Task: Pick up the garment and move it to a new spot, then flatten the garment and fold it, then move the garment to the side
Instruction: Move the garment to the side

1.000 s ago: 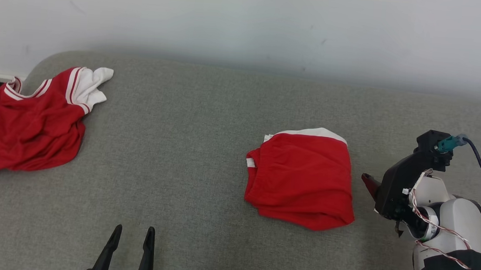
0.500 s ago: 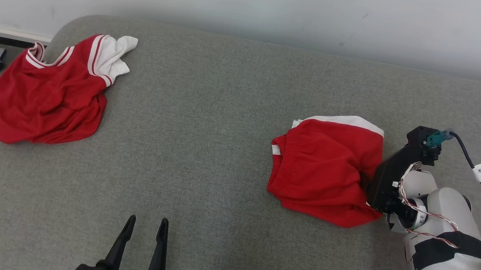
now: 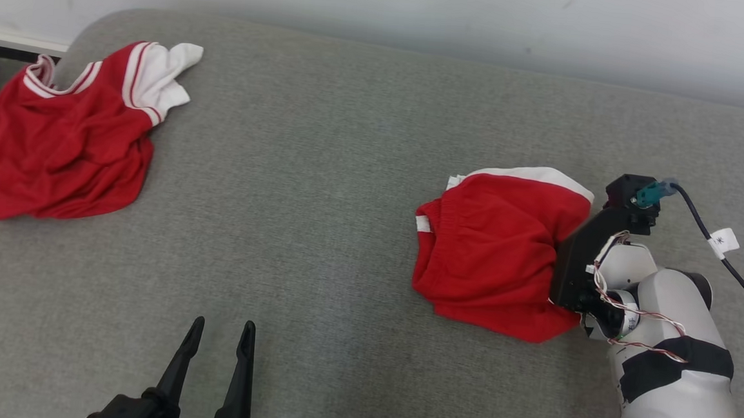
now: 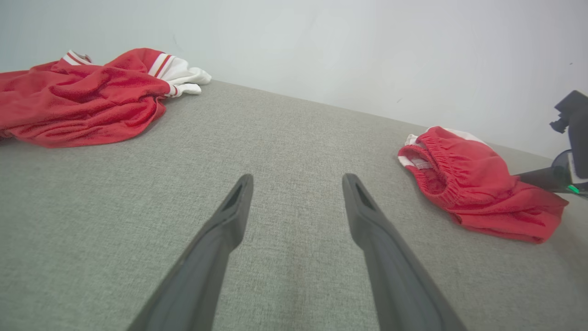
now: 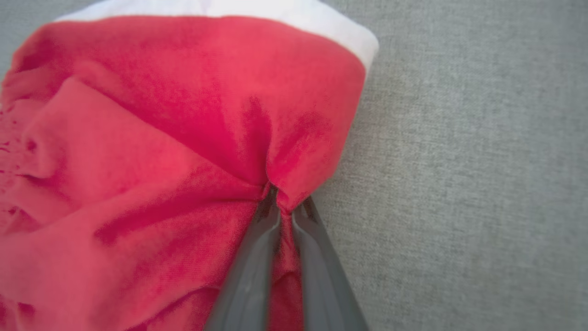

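A grey woven cushion surface (image 3: 323,167) spans most of the head view, with a pale wall (image 3: 384,3) running along the top of the frame. The garment (image 3: 492,255), red shorts with an elastic waist and a white band along the upper edge, lies bunched at the centre right of the head view. The right gripper (image 5: 281,202) meets it from the right. In the right wrist view its two dark fingers are nearly pressed together, pinching a gathered fold of the red cloth at the garment's right edge, and creases radiate from the pinch. A dark cable with a white tag (image 3: 722,242) trails off toward the right edge of the head view. The left gripper (image 3: 223,324) sits at the lower left of the head view, fingers spread apart above bare cushion and well apart from the garment. A second piece, a crumpled red jersey (image 3: 59,144) with white striped trim, lies at the upper left.
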### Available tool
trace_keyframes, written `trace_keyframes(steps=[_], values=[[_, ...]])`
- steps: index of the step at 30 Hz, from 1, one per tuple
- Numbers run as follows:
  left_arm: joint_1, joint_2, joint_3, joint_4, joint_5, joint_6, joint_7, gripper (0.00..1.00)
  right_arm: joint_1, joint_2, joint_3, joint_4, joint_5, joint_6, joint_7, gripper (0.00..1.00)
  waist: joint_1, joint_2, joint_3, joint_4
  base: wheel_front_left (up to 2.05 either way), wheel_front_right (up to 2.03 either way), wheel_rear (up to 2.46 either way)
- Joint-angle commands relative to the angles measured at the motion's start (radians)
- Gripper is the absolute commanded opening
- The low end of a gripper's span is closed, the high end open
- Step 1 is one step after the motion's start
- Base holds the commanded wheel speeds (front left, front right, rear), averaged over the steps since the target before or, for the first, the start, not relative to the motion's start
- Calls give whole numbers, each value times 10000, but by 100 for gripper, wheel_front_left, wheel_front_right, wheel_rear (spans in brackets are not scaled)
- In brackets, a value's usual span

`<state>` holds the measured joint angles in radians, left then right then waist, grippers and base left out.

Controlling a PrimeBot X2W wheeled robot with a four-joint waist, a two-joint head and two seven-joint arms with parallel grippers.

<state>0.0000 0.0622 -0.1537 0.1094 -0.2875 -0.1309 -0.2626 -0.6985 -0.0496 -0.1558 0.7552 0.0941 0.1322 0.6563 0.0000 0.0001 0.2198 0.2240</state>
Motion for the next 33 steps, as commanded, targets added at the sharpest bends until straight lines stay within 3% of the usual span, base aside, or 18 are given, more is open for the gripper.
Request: trace_keyframes(steps=[1, 9, 16, 21, 22, 26, 27, 33], values=[[-70, -23, 77, -67, 52, 10, -34, 100, 181, -28, 14, 14, -243, -32, 73, 0, 0, -1, 47, -285, 0, 0, 0], [-264, 95, 308, -335, 181, 10, -35, 100, 905, -165, -345, -2320, -1776, -32, 900, 0, 0, -1, 300, -1334, 0, 0, 0], [-553, 292, 374, -590, 272, 10, -35, 100, 1620, -1775, -118, -4156, -1915, -30, 2106, 0, 0, -1, 830, -1989, 0, 0, 0], [-883, 442, 233, -864, 266, 10, -35, 100, 1558, -3476, -157, -4198, -1699, -30, 2098, 0, 0, -1, 1495, -1998, 0, 0, 0], [-883, 442, 233, -864, 266, 10, -35, 100, 1558, -3476, -157, -4198, -1699, -30, 2098, 0, 0, -1, 1495, -1998, 0, 0, 0], [-1101, 575, 63, -1034, 207, 10, -35, 100, 1356, -4814, 182, -3714, -1948, -30, 1320, 0, 0, -1, 1949, -1768, 0, 0, 0], [-1157, 595, -33, -1085, 176, 10, -35, 100, 1219, -5421, 434, -3409, -2133, -32, 874, 0, 0, -1, 2073, -1631, 0, 0, 0], [-1044, 677, 3, -1238, 199, 10, -35, 100, 821, -6348, 593, -2649, -2946, -32, -50, 0, 0, -1, 2180, -1353, 0, 0, 0]])
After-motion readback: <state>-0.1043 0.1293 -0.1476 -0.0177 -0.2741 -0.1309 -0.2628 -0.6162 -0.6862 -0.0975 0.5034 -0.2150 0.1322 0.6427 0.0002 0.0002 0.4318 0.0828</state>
